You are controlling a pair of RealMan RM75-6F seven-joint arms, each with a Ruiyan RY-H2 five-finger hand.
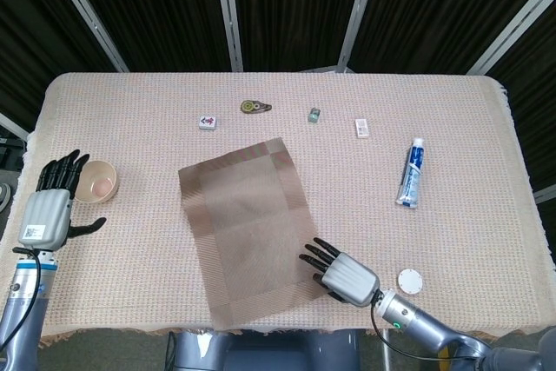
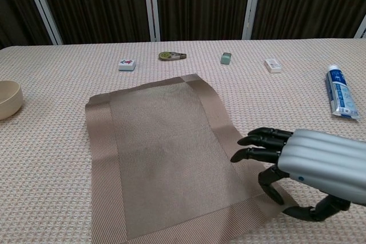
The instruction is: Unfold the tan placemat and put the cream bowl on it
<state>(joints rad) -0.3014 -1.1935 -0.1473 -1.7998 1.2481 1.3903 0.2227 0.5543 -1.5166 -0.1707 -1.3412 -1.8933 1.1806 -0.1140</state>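
Observation:
The tan placemat [image 1: 248, 228] lies unfolded and flat in the middle of the table, also seen in the chest view [image 2: 163, 152]. The cream bowl [image 1: 95, 182] stands upright off the mat at the far left, cut by the chest view's edge [image 2: 9, 99]. My left hand [image 1: 48, 208] hovers just left of the bowl with fingers apart, holding nothing. My right hand [image 1: 341, 271] sits at the mat's near right corner. Its fingers stretch out over the mat's edge and its thumb curls down by the corner [image 2: 309, 170]. It holds the mat's corner.
Along the far side lie a mahjong tile [image 1: 208, 122], a small round tape [image 1: 254, 107], a grey-green eraser [image 1: 314, 115] and a small white box [image 1: 361, 129]. A toothpaste tube [image 1: 411, 173] lies at the right. A white round cap [image 1: 410, 281] sits near my right hand.

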